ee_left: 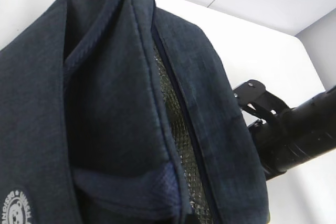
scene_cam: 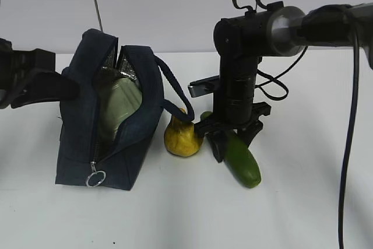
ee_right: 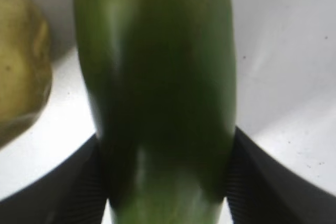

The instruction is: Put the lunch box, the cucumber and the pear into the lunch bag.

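The navy lunch bag stands at the left with its top zipper open, and the silvery lining shows. The sage-lidded lunch box sits inside it. My left gripper is shut on the lunch bag's left wall; its jaws are hidden in the left wrist view. The yellow pear lies on the table just right of the bag. The dark green cucumber lies beside the pear. My right gripper reaches down over its middle. Both fingers press against the cucumber. The pear shows at that view's left edge.
The bag's loop handle hangs over toward the pear, and the ring pull rests at the bag's near end. A white tabletop stretches in front and to the right. The right arm stands to the right of the bag.
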`<act>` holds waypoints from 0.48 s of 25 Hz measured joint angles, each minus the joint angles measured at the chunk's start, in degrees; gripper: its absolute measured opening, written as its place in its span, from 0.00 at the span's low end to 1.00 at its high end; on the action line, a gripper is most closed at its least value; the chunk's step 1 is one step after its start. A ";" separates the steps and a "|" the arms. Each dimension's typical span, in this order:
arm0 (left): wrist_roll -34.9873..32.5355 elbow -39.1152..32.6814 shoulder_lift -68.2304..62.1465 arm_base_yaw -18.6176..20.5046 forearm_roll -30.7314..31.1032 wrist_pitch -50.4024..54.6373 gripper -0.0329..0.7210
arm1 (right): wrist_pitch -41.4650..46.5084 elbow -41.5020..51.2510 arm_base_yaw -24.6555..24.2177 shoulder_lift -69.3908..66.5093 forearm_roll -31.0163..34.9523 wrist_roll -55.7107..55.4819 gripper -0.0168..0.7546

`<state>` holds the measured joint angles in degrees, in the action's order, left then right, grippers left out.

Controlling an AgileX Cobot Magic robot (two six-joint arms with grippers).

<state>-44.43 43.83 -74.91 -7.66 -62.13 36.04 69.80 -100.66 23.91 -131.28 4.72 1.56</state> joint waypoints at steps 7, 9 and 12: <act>0.00 0.00 -0.05 0.00 0.04 0.06 0.02 | -0.13 -4.14 0.00 0.38 -2.15 1.79 0.56; 0.00 0.00 -0.05 0.00 0.04 0.06 0.02 | -0.13 -6.29 0.00 1.60 -5.09 1.93 0.56; 0.00 0.00 -0.10 0.00 0.04 0.24 0.02 | -0.03 -10.65 0.00 4.45 -10.31 1.61 0.56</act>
<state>-44.43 43.83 -75.01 -7.66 -62.09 36.28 69.77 -111.31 23.91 -126.83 -5.59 3.16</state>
